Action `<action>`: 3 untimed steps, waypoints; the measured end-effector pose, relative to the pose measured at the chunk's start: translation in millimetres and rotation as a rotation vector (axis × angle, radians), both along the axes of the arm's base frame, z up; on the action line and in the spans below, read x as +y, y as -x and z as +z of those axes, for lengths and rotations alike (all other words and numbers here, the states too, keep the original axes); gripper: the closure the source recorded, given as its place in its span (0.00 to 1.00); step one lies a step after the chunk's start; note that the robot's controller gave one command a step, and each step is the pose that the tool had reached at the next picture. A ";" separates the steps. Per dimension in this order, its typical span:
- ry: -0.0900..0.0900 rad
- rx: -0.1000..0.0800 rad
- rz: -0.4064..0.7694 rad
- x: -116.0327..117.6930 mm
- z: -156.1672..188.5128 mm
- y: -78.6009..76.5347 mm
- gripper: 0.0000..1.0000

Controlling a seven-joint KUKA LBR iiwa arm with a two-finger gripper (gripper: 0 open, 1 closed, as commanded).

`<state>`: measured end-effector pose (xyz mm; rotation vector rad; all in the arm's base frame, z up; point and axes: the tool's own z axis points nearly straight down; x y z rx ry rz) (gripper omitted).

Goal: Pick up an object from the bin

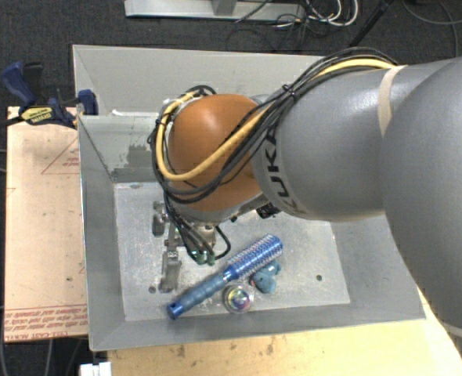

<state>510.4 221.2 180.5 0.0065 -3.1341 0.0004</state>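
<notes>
Down on the bin (98,233) we go: grey metal, sloped walls, and a floor scuffed pale and scratched, with a darker smear up by the far-left corner. Outside it there is dark carpet (74,10), and a tangle of cords and a grey metal foot lie beyond the far edge.

The arm (356,139) sweeps in from the right, big and grey, and the letters KUKA run down its casing. An orange cover (207,143) caps the wrist, with black and yellow cables (162,151) looped round it.

The hand (171,266) hangs low over the left half of the bin floor. Whether it's spread or pressed together, I cannot tell from here, and nothing shows in its grip.

Three things lie along the near edge. A blue ridged stick (227,276) lies slantwise, its lower end just beside the hand and its knobbly end pointing toward the middle. Tucked against it are a small blue lump (267,280) and a shiny round piece (237,298), both touching or nearly so.
</notes>
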 end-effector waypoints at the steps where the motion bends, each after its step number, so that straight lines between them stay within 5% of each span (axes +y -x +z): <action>1: 0.003 0.000 0.095 -78.7 -52.8 25.0 0.00; 2: -0.004 -0.021 0.245 -102.1 -109.3 22.3 0.00; 3: -0.003 -0.010 0.247 -101.9 -110.3 25.4 1.00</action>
